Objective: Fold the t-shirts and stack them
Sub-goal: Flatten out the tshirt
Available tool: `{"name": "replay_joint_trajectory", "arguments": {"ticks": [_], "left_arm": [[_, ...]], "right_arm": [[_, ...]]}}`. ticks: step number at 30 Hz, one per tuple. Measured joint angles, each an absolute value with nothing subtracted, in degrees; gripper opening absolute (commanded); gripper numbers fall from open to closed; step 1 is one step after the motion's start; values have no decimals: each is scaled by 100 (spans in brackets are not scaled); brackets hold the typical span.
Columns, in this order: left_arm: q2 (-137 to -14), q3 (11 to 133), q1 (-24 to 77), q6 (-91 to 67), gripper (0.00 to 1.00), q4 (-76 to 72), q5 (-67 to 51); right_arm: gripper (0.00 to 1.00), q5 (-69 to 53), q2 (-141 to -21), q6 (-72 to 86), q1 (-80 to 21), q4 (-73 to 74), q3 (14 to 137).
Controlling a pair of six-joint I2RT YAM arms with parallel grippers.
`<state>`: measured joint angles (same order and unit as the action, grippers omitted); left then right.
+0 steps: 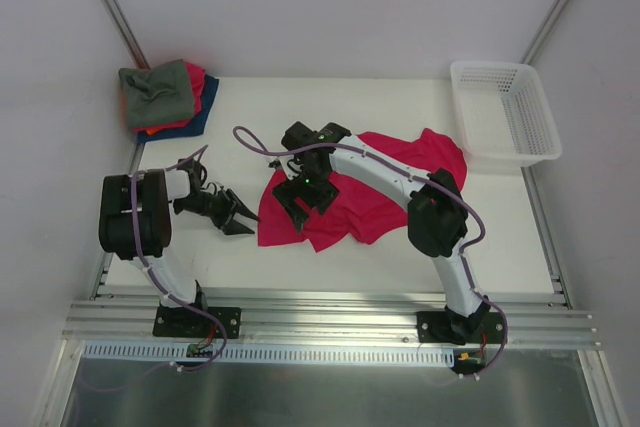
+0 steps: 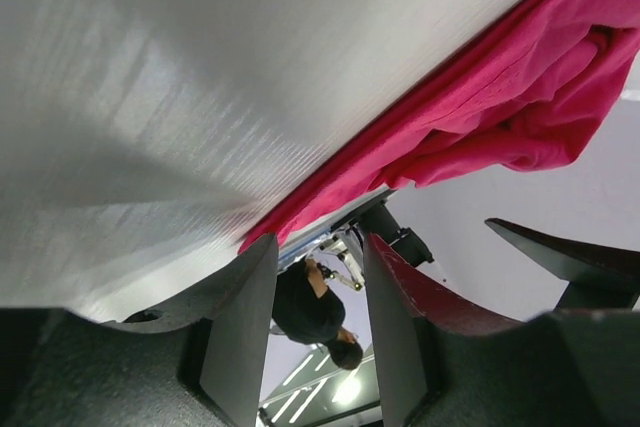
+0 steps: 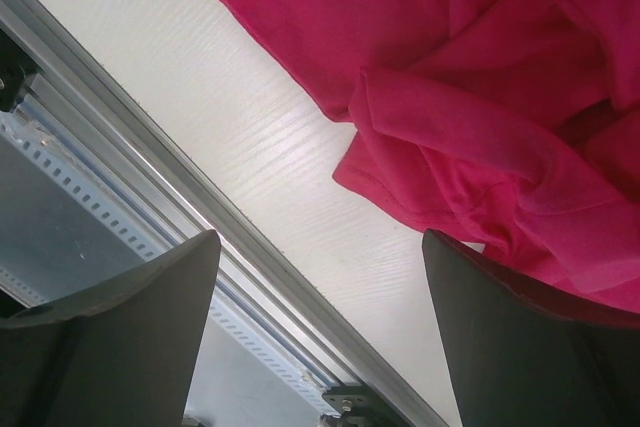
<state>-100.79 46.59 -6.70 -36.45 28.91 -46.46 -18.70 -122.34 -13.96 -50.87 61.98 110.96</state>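
A crimson-red t-shirt point(image 1: 375, 187) lies crumpled and spread in the middle of the table. It also shows in the left wrist view point(image 2: 480, 107) and the right wrist view point(image 3: 480, 57). A grey-green t-shirt point(image 1: 158, 95) lies on top of a pile at the back left, over a red cloth and a dark blue t-shirt point(image 1: 203, 113). My left gripper point(image 1: 243, 222) point(image 2: 318, 247) is open and empty, low over the table just left of the red shirt's edge. My right gripper point(image 1: 303, 202) point(image 3: 320, 247) is open and empty above the shirt's left front part.
A white plastic lattice basket point(image 1: 505, 112) stands at the back right. An aluminium rail point(image 1: 330, 307) runs along the table's near edge and shows in the right wrist view point(image 3: 150, 177). White walls close in the back and sides.
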Motion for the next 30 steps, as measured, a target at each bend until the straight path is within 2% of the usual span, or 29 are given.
{"name": "replay_joint_trajectory", "arguments": {"ticks": [3, 6, 14, 30], "left_arm": [[-9891, 4399, -668, -3642, 37, 2746, -4641], [-9640, 4154, -589, -3603, 40, 2836, -4495], [-9026, 3756, -416, -3352, 40, 3122, -3673], [-9277, 4136, -128, -3138, 38, 3306, -3306]], "right_arm": [[87, -1870, -12234, -1393, -5087, 6200, 11122], [88, -1865, -12234, -1391, -5087, 6198, 11190], [88, -1865, -12234, -1361, -5087, 6182, 11242], [89, -1868, -12234, -1350, -5087, 6173, 11251]]}}
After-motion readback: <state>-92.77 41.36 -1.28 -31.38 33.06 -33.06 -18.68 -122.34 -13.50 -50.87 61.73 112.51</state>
